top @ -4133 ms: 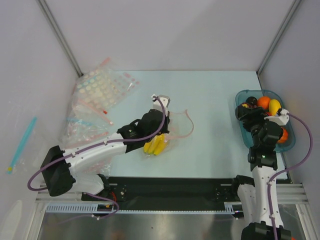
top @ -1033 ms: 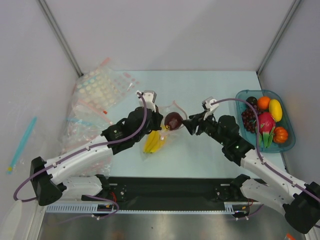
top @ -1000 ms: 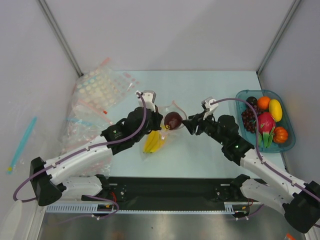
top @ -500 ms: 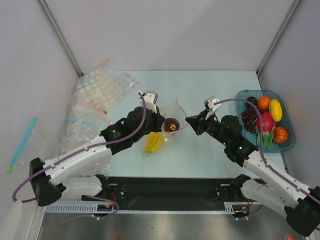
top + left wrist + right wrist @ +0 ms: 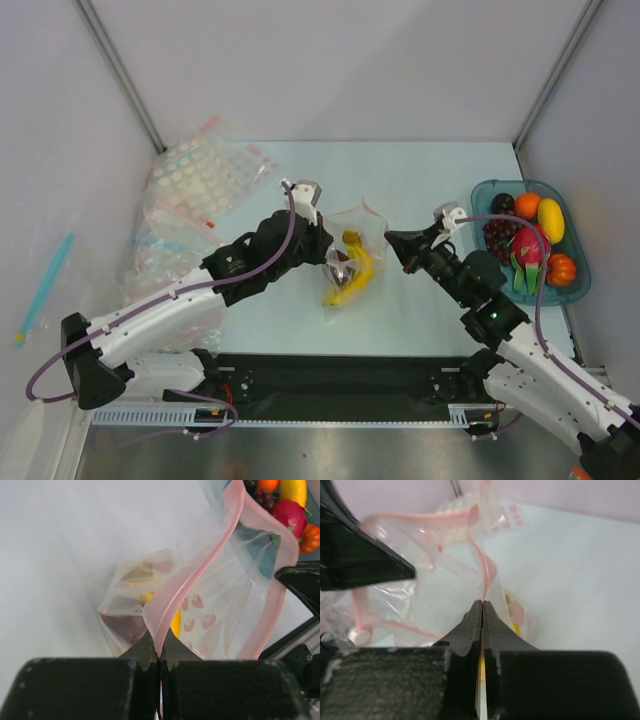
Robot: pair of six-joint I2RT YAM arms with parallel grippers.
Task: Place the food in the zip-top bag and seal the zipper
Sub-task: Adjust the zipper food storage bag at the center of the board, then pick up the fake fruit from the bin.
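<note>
left of the teal tray (image 5: 583, 288), left gripper (image 5: 327, 238) and right gripper (image 5: 389, 238) each pinch the zip-top bag (image 5: 362, 228)'s zipper (image 5: 172, 597). bag hangs upright, mouth at the top.

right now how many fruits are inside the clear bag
2: the yellow banana bunch and the dark purple-brown fruit beside it, both low in the zip-top bag. Crinkled plastic may hide more.

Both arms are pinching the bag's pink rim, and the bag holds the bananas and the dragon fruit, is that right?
Not the dragon fruit: the top view shows it in the teal tray. The bag holds the bananas and the dark purple fruit. The rest is right.
</note>
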